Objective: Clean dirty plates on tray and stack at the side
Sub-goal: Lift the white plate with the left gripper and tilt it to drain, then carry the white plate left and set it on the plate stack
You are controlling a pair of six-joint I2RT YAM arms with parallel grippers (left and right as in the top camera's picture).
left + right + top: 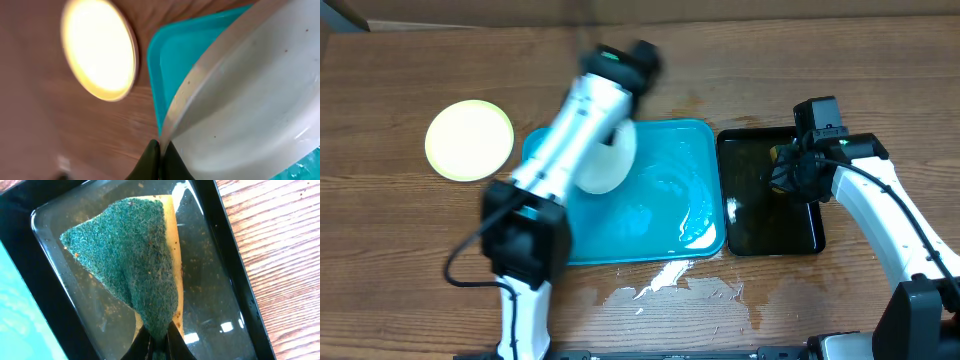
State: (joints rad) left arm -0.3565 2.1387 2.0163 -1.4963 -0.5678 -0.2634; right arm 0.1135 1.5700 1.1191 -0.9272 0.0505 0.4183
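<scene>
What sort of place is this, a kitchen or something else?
Probably a robot test bench set up for dishwashing, not a real kitchen: a wooden table, a wet turquoise tray, and a scouring sponge over a wet black tray.

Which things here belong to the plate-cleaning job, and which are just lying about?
Job: white plate in left gripper; pale yellow plate set aside; turquoise tray; sponge in right gripper; black tray.
Lying about: spilled water on the table.
</scene>
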